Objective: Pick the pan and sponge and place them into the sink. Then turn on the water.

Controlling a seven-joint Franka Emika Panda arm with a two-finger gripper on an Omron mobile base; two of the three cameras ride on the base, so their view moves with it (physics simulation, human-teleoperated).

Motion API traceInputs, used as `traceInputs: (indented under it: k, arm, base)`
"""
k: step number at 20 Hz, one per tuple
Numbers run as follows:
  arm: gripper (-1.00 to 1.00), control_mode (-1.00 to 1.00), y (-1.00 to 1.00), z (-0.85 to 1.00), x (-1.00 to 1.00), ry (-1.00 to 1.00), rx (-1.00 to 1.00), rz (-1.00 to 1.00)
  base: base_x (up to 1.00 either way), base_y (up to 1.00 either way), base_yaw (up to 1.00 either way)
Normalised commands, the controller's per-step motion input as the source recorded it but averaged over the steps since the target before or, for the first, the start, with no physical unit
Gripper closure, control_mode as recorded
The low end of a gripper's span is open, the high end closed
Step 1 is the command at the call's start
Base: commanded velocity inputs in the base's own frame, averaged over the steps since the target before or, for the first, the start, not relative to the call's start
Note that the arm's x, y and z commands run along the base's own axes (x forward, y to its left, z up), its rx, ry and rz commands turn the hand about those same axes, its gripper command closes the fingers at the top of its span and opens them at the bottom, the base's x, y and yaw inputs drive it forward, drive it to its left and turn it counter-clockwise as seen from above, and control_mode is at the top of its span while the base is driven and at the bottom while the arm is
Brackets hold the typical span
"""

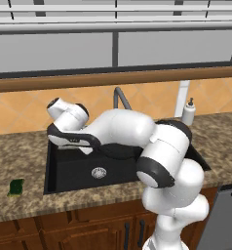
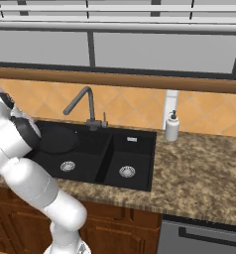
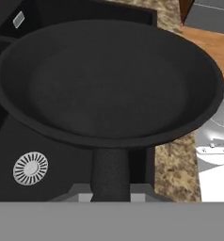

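The black pan (image 3: 109, 84) hangs over the large basin of the black sink (image 1: 71, 173), its dark handle (image 3: 110, 174) running down between my fingers. My gripper (image 3: 110, 194) is shut on that handle. In the left base view the pan (image 1: 119, 150) shows as a dark disc under my forearm, and in the right base view the pan (image 2: 58, 139) is over the left bowl of the sink (image 2: 135, 149). The green sponge (image 1: 15, 186) lies on the counter left of the sink. No stream falls from the dark gooseneck faucet (image 2: 83, 99).
A white soap dispenser (image 2: 172, 126) stands on the granite counter right of the sink, by the tiled wall. The silver drain (image 3: 30, 167) of the large bowl lies below the pan. A grey dishwasher front (image 2: 204, 238) sits under the counter at the right.
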Motion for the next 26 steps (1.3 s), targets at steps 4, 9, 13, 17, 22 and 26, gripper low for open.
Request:
traceInputs:
  k: [4,9,13,17,22,26]
  arm:
    - [1.0,-1.0,-0.29,-0.34,0.0,-0.08,0.1,0.0]
    - [1.0,-1.0,-0.3,-0.35,0.0,-0.08,0.13,0.0]
    - [1.0,-1.0,-0.24,-0.31,0.0,-0.1,0.11,0.0]
    - [1.0,-1.0,-0.19,-0.31,0.0,-0.11,0.09,0.0]
    - [1.0,-1.0,-0.1,-0.3,0.0,-0.02,0.06,0.0]
    - [1.0,-1.0,-0.05,-0.34,0.0,0.0,0.04,0.0]
  base:
    - [0.0,0.0,0.0]
    - [0.0,0.0,0.0]
    - [0.0,0.0,0.0]
    - [0.0,0.0,0.0]
    - [0.0,0.0,0.0]
    - [0.0,0.0,0.0]
